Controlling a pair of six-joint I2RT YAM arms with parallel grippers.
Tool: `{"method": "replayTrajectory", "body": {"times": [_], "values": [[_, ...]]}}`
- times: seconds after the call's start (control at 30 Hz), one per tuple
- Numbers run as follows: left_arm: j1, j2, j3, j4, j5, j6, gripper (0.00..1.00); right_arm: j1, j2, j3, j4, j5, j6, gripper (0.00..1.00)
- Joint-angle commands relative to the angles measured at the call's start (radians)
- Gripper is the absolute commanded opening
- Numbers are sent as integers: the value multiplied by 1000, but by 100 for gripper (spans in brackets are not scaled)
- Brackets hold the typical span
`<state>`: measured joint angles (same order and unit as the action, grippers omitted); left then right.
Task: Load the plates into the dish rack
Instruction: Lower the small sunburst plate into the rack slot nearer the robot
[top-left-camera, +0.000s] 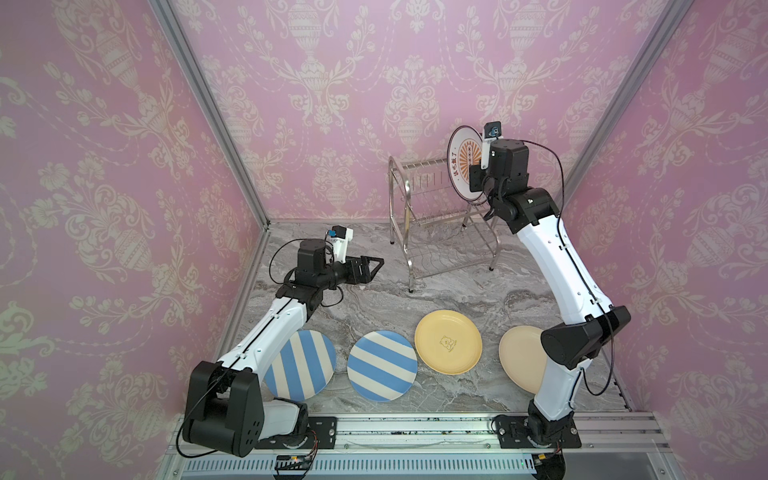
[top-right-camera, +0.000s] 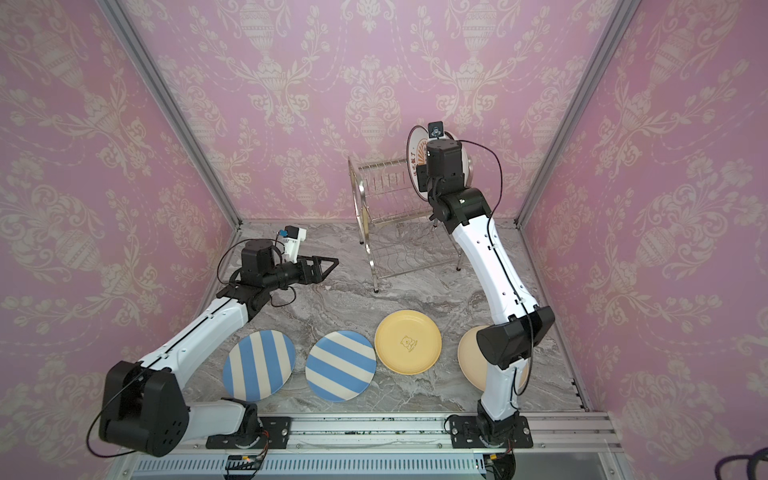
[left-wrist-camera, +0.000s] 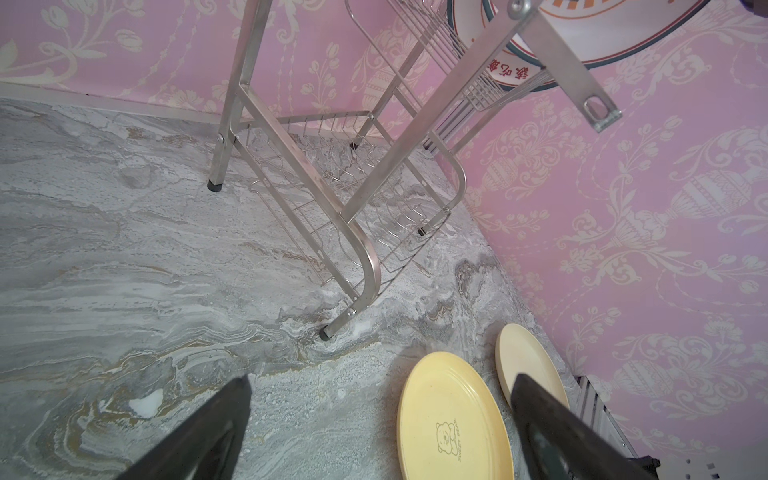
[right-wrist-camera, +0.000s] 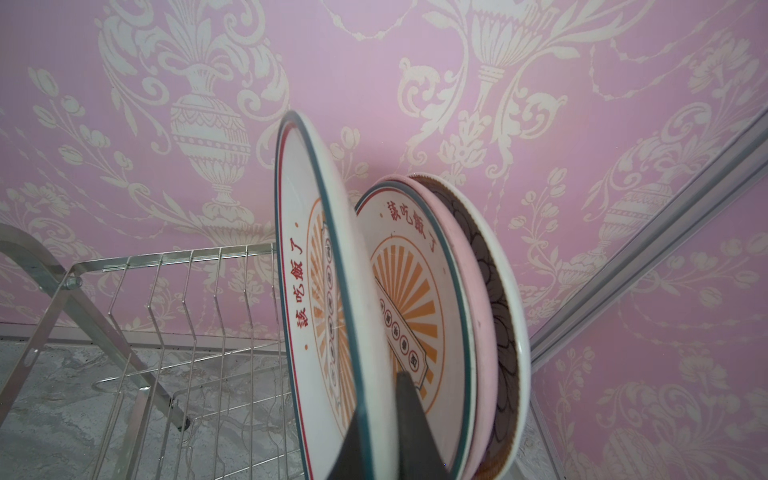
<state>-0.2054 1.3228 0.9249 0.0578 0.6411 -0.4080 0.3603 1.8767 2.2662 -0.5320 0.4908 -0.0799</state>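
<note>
The tabletop (top-left-camera: 457, 291) carries the rack (top-left-camera: 392, 199) at its far edge, toward the far right corner. At the right end of the rack's upper tier three plates stand on edge: a sunburst twin (right-wrist-camera: 411, 282), a pink plate (right-wrist-camera: 478, 332) and a dark plate (right-wrist-camera: 505, 332).

Just beside the twin, the sunburst plate (right-wrist-camera: 307, 291) is held upright and higher. Whether its lower rim sits in a slot, I cannot tell.

Along the near edge lie two striped plates (top-left-camera: 301, 365), a yellow plate (top-left-camera: 449, 347) and a beige plate (top-left-camera: 519, 357), all flat. The beige one is partly under the right arm.

The right gripper (right-wrist-camera: 386, 436) is clenched on the sunburst plate's rim. The left gripper (top-left-camera: 374, 266) hangs spread and empty near the rack's left side.

The plates look stiff, glossy and likely slick, and possibly breakable. The rim is the only place to pinch. A flat plate probably needs one finger worked under its lip. An edge grip leaves a plate free to swing, so it should be lowered gently into a slot.
</note>
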Motion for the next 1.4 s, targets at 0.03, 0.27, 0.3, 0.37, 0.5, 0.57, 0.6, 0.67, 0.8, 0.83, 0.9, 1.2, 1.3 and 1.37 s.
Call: {"method": "replayTrajectory", "body": {"times": [0.03,0.27,0.3,0.37,0.5,0.57,0.6,0.67,0.8,0.83,0.9,1.2,1.3,1.37], "values": [[-2,-15,21,-41,-21,47,99,-1,23,44,102,42,-25,0],[0,7,13,-23,-2,39,99,-3,56,89,109,56,-55,0],[0,7,10,-13,0,35,99,-3,60,91,112,60,-63,0],[0,3,6,-6,-3,32,99,-3,66,92,119,73,-75,0],[0,-1,5,-12,-10,42,99,-7,79,98,131,88,-98,0],[0,4,4,-15,-13,47,99,-10,90,115,131,82,-97,0],[1,8,5,-14,-14,49,99,-12,101,135,123,81,-97,0],[1,20,6,-11,-6,45,99,-12,128,182,95,82,-101,0],[2,21,0,-1,-3,38,99,-14,149,193,79,83,-103,0],[1,18,-2,-3,-5,40,99,-15,152,191,78,83,-102,0],[0,13,-2,-10,-8,46,99,-17,155,187,75,80,-97,0],[2,11,-1,-23,-18,57,99,-23,155,142,82,80,-88,0],[2,10,-2,-22,-18,58,99,-24,144,103,100,83,-89,0],[2,9,-3,-22,-17,58,99,-26,137,75,113,81,-90,0]]}}
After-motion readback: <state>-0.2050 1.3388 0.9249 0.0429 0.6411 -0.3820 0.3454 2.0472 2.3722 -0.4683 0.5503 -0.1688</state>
